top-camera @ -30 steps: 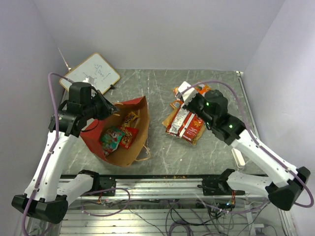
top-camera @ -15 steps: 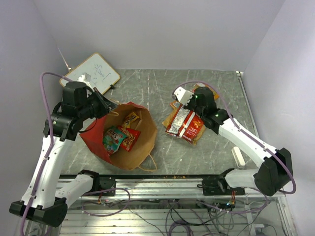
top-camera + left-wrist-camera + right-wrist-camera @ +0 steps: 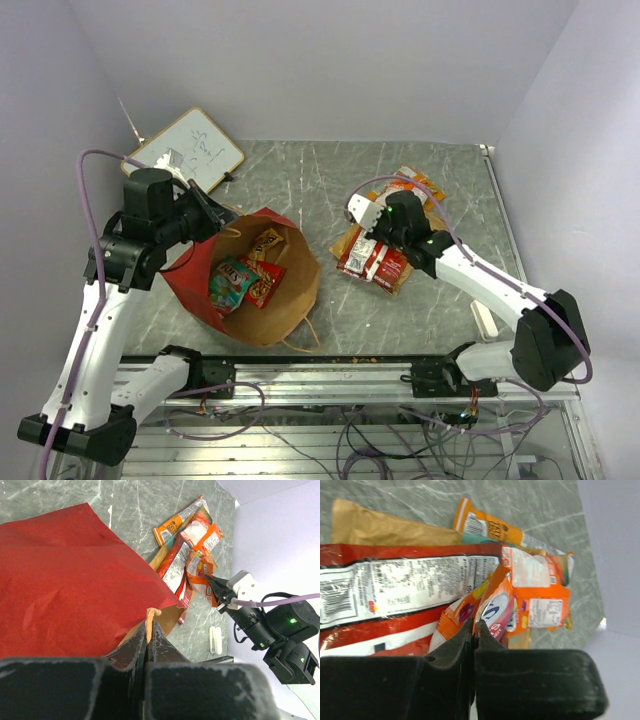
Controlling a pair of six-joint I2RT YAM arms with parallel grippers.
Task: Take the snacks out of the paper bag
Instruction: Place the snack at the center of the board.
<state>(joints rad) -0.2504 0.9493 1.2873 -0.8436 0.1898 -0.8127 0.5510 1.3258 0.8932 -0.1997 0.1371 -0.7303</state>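
Left gripper (image 3: 148,630) jaws clamped on a paper bag (image 3: 60,580) handle at the rim, probably to hold the mouth open. Right gripper (image 3: 474,627) jaws pressed together, seemingly nipping an orange packet (image 3: 495,605) edge, though that's hard to confirm. It sits over the unloaded snacks (image 3: 385,255) at the bag's 3 o'clock. Bag is red outside, kraft inside, gaping. A few glossy packets (image 3: 245,278) are not yet out.

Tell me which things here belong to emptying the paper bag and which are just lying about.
Job: paper bag; snacks inside it; snacks piled on the table; left fingers pinching the bag's handle.
Lying about: whiteboard; small white object near the table's right edge.
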